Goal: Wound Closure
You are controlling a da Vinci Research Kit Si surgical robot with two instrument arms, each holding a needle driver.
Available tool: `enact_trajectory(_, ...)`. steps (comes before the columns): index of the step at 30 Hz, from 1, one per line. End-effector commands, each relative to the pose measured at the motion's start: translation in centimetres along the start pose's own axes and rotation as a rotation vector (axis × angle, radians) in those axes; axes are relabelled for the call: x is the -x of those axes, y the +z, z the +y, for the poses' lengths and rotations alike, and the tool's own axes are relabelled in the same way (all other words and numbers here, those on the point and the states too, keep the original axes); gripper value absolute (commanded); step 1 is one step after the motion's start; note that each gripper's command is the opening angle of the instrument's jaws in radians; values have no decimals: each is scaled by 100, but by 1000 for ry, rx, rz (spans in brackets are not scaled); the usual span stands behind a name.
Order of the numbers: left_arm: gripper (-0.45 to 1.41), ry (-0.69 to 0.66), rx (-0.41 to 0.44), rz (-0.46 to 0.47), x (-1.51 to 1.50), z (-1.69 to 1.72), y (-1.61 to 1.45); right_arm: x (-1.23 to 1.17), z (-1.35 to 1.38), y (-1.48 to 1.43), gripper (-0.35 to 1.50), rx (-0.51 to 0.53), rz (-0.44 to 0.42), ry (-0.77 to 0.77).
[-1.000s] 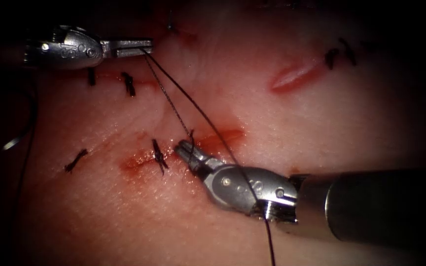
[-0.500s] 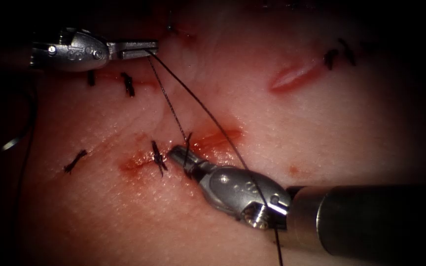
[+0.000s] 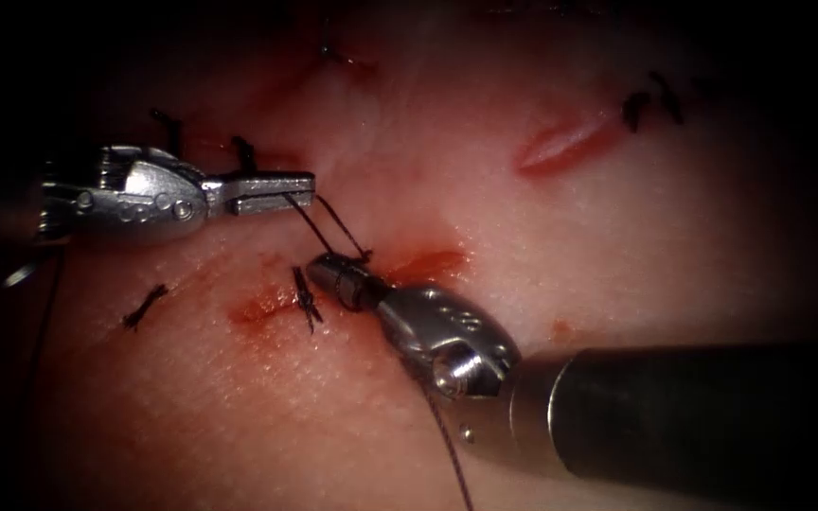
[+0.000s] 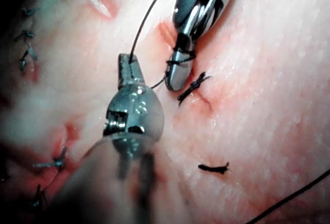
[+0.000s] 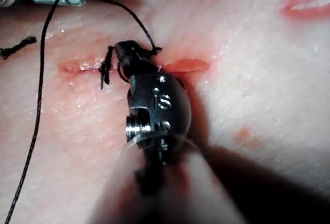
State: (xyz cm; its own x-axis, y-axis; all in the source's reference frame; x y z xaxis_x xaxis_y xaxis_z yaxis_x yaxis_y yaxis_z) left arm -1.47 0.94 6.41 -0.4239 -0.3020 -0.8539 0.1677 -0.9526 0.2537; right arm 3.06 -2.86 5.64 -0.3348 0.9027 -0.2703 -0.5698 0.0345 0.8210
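Knot-tying at the cut (image 3: 428, 265). Left tool (image 3: 281, 192) clamped on the thread (image 3: 319, 222), lower and nearer the cut than a second ago. Right tool (image 3: 328, 274), jaws together, thread wound around them just behind the tip; what they pinch I cannot tell. Needle partly in view at the left. Old stitch (image 3: 306, 299) just left of the right tip. To do it well: keep thread taut, pull level with the tissue (image 3: 617, 237).

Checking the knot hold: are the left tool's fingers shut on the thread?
Shut. The left tool has its fingers pressed together with the thread leaving from between them toward the cut.
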Motion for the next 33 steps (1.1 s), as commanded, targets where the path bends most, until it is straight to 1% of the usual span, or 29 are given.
enact_trajectory(1, -45, 8, -2, 0, 0, -2, 6, 0, -4, 7, -35, -18, -15, 77)
enact_trajectory(4, -45, 18, -3, 1, -8, -1, 8, 6, -3, 0, -35, -41, -64, 218)
enact_trajectory(7, -45, 28, -3, 4, -8, -4, 10, 15, -4, -10, -35, -60, -98, 328)
enact_trajectory(9, -45, 26, -3, 5, -6, -7, 12, 20, -7, -16, -35, -70, -113, 367)
enact_trajectory(16, -45, 34, -4, 4, 11, -22, 12, 25, -15, -41, -35, -61, -99, 375)
enact_trajectory(17, -45, 29, -4, 0, 18, -28, 10, 25, -18, -49, -35, -55, -88, 377)
enact_trajectory(21, -45, 30, -8, -31, 36, -50, 5, 25, -24, -62, -35, -57, -76, 383)
enact_trajectory(24, -45, 21, -27, -37, 48, -66, 2, 24, -29, -68, -35, -38, -58, 317)
enact_trajectory(25, -45, 15, -30, -39, 53, -73, 1, 23, -31, -69, -35, -33, -50, 248)
enact_trajectory(28, -45, 4, -37, -45, 66, -87, -1, 20, -36, -72, -35, -3, -24, 129)
enact_trajectory(30, -45, -1, -38, -48, 75, -94, 0, 19, -40, -72, -35, 22, -15, -59)
enact_trajectory(31, -45, -5, -40, -51, 80, -99, 1, 20, -42, -73, -35, 14, -20, -192)
enact_trajectory(33, -45, -9, -45, -54, 90, -107, 4, 23, -45, -72, -35, -11, 1, -348)
